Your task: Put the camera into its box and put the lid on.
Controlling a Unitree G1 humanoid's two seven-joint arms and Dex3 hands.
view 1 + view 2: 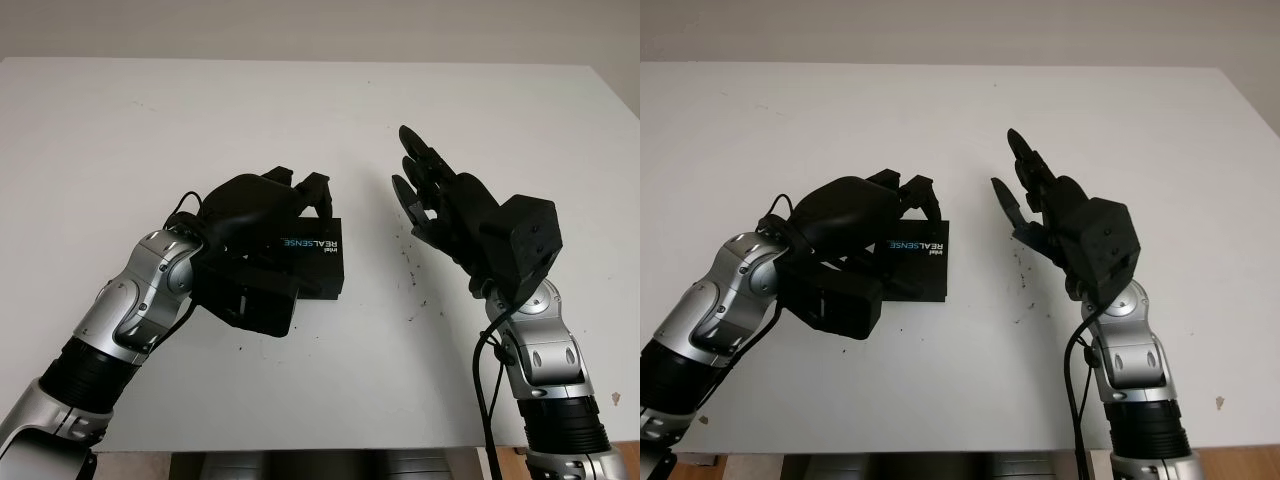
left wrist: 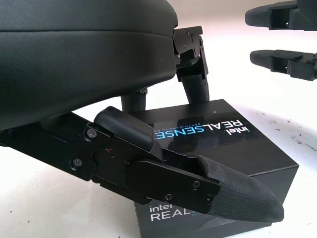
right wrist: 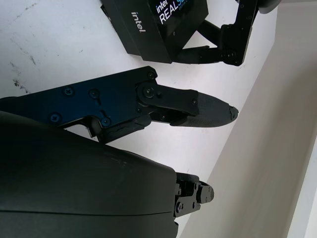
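Observation:
A black box (image 1: 326, 268) with "intel REALSENSE" on its lid lies closed on the white table (image 1: 300, 110), just left of the middle. My left hand (image 1: 290, 225) covers its left half. In the left wrist view the fingers (image 2: 194, 84) reach down at the box's (image 2: 237, 144) far edge and the thumb (image 2: 233, 196) crosses its near side, so the hand is shut on the box. My right hand (image 1: 414, 180) is raised to the right of the box, open and holding nothing. The camera itself is hidden.
Small dark specks (image 1: 410, 272) mark the table between the box and my right hand. The table's far edge runs along the wall, and its right edge (image 1: 625, 140) slants past my right arm.

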